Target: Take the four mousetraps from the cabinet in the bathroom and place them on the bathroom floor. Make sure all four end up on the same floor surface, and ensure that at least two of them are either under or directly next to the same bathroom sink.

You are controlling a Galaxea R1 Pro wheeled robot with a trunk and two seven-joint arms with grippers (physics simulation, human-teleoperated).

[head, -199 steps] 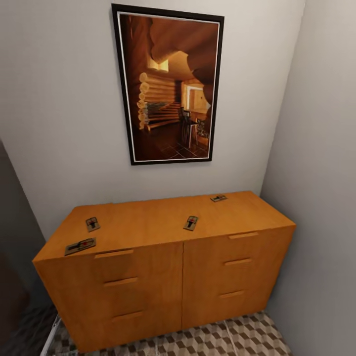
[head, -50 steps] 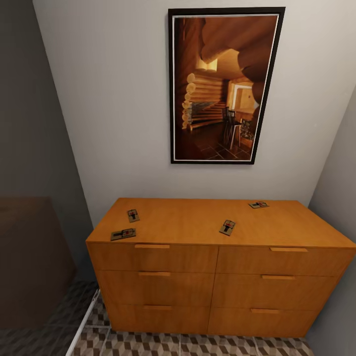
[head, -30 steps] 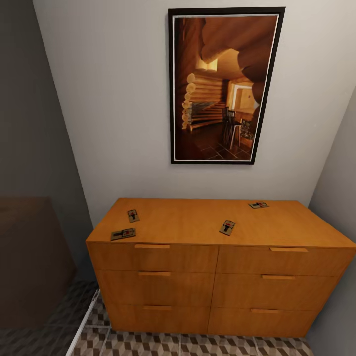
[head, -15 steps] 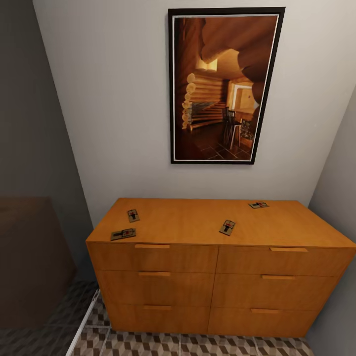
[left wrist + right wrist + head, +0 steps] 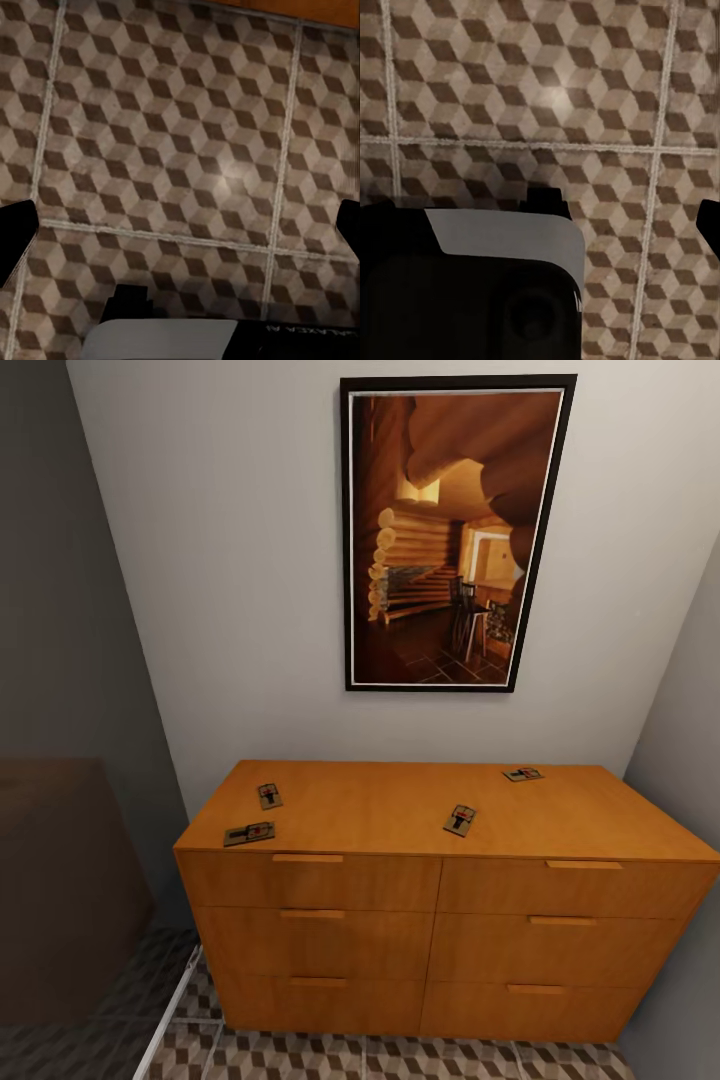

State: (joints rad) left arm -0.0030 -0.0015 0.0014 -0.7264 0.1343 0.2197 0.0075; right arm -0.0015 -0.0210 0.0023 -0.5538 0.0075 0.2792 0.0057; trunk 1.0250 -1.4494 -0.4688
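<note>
Four mousetraps lie on the flat top of the orange-brown cabinet (image 5: 440, 905). Two are near its left end, one (image 5: 269, 795) behind the other (image 5: 249, 833). A third mousetrap (image 5: 460, 819) sits near the middle front, and the fourth (image 5: 523, 773) is at the back right. Cube-patterned bathroom floor (image 5: 400, 1055) runs along the cabinet's foot. My left gripper (image 5: 180, 232) hangs open over the floor tiles (image 5: 187, 135), one black fingertip (image 5: 15, 240) at each edge. My right gripper (image 5: 542, 217) is also open above tiles (image 5: 547, 90), holding nothing. The sink is out of view.
A framed picture of a log cabin (image 5: 455, 530) hangs above the cabinet. A dark brown block (image 5: 60, 880) stands to the left, with a pale strip (image 5: 170, 1010) on the floor beside it. A grey wall (image 5: 690, 760) closes in the right side. All drawers are closed.
Since the oldest frame the camera has moved, so the cabinet now shows squarely and further right. Over the last two seconds nothing has moved.
</note>
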